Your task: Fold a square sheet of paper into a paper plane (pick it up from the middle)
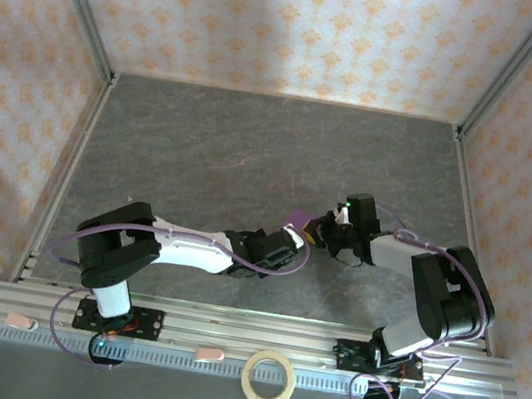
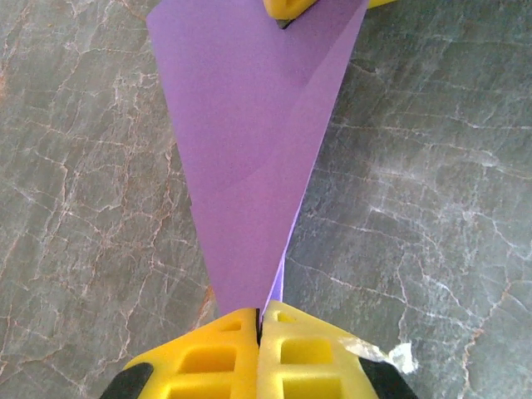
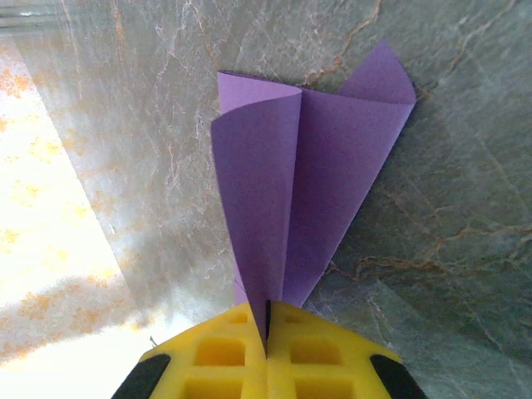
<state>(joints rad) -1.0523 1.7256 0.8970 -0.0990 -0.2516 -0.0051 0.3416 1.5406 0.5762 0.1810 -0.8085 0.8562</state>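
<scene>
Pinching the narrow tip of the purple paper plane (image 2: 249,166), the left gripper (image 2: 258,320) is clamped on it; the right gripper (image 3: 267,314) is closed on its other end, over the middle of the grey surface (image 1: 234,144).

The folded purple paper (image 2: 249,150) runs off the left wrist view's top edge (wide end cut), its tip hidden between the left gripper's (image 2: 259,316) fingers.

Overhead rear overview; wrist close-ups on paper (image 2: 241,150)
</scene>
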